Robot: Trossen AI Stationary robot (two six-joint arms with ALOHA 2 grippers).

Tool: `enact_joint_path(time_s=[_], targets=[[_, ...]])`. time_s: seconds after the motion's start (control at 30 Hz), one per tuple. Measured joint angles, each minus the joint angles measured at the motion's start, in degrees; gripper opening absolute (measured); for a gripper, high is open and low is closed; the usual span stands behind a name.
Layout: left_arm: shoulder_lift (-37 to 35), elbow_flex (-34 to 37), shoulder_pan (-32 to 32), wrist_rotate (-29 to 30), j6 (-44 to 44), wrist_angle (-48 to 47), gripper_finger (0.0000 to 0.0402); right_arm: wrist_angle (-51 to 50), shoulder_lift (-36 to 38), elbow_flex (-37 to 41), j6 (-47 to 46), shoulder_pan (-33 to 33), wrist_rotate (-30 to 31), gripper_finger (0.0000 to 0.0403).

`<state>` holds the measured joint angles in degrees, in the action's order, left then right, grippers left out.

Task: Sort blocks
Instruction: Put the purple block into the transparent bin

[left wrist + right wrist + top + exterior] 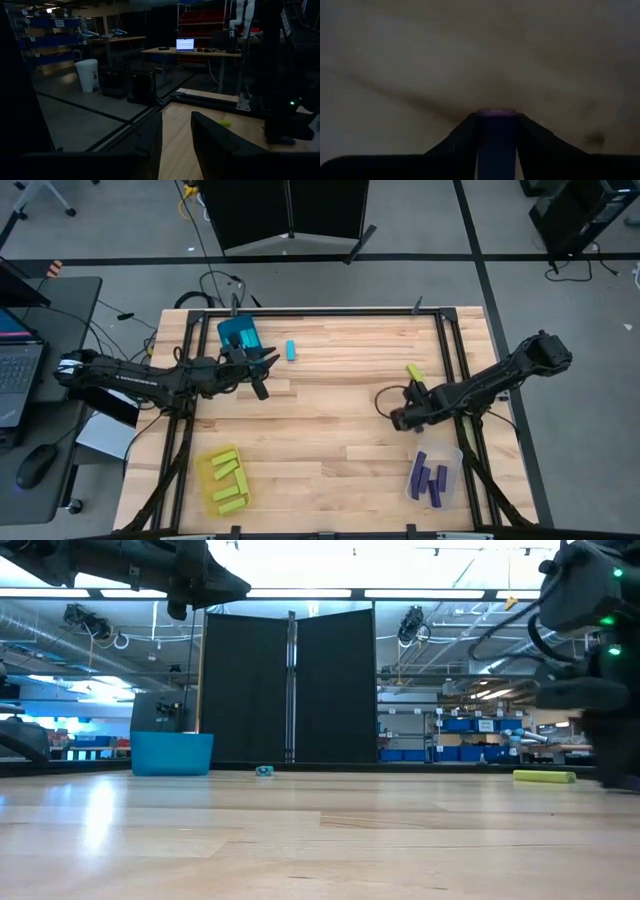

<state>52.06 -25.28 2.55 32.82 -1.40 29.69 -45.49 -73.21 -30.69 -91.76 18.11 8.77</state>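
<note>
Right gripper [495,131] low over the pale wooden table [330,430], fingers closed on a small purple rectangular block [495,142], near a loose lime yellow-green block [414,372] and the clear bin [452,470] of purple blocks [430,478]. Left gripper [176,145] raised beside the teal bin [238,332], fingers narrowly parted, nothing between them. Single cyan-blue block [291,350] lying nearby. More lime blocks [227,478] gathered in the yellow bin [206,480].

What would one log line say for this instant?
right claw: shut on purple block, low over table | left claw: raised beside teal bin | loose: cyan block, lime block
</note>
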Motion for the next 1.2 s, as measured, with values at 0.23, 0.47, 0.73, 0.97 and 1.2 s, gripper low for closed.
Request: enact_joint_path(time_s=[0.23, 0.47, 0.73, 0.97, 1.2], targets=[[0.0, 0.0, 0.0, 0.0, 0.1, 0.3, 0.0110, -1.5, 0.0, -5.2, 5.9, -0.1, 8.3, 0.0113], [0.0, 0.0, 0.0, 0.0, 0.1, 0.4, 0.0110, -1.6, 2.5, -12.3, 17.7, 1.5, 15.1, 0.0113], [0.0, 0.0, 0.0, 0.0, 0.6, 0.4, 0.0110, 2.9, 10.2, -16.7, 37.6, 8.9, 12.8, 0.0113], [0.0, 0.0, 0.0, 1.9, 1.6, 0.8, 0.0110, -0.6, 11.2, -16.7, 33.0, 15.4, -2.1, 0.0113], [0.6, 0.0, -0.1, 2.5, 1.9, 0.8, 0.0110, -1.7, 6.2, -16.7, 19.6, 24.2, -11.5, 0.0113]])
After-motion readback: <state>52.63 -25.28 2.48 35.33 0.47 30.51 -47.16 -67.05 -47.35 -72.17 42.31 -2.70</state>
